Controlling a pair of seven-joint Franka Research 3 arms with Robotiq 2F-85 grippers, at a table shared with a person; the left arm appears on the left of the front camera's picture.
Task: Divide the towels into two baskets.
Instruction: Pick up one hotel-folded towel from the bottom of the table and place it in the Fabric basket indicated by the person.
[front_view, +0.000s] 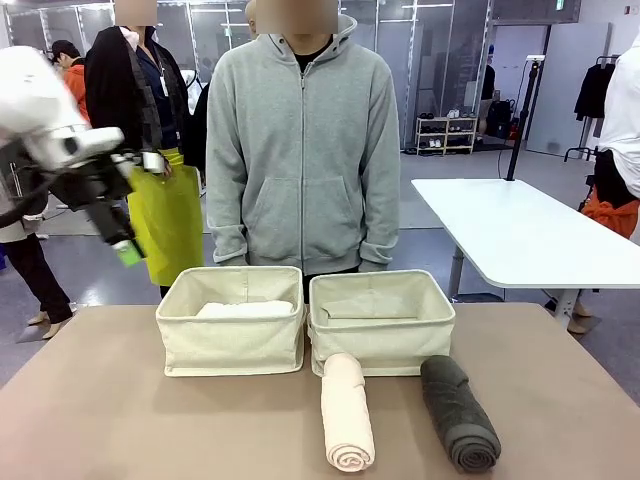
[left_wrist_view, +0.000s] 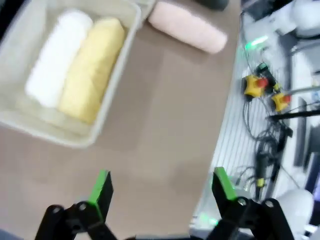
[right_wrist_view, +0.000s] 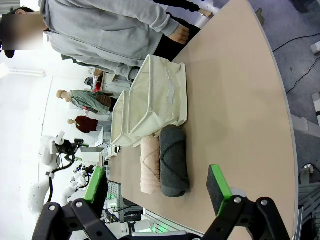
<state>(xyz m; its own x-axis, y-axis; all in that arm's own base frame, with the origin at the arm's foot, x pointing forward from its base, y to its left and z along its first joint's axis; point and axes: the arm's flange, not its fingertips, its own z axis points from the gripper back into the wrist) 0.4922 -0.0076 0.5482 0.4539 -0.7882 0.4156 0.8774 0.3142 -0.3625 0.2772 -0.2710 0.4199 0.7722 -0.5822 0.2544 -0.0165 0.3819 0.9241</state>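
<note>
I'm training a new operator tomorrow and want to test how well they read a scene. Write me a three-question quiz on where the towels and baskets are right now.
1. True or false: the dark grey towel lies in a basket.
2. Which towels lie in the left basket? A) the white towel and the pale yellow towel; B) the peach-pink and dark grey ones; C) none.
3. Fill in: the peach-pink towel lies on the table in front of the ______ basket.

Key: 1 false, it lies on the table. 2 A. 3 right: it lies in front of the right basket.
</note>
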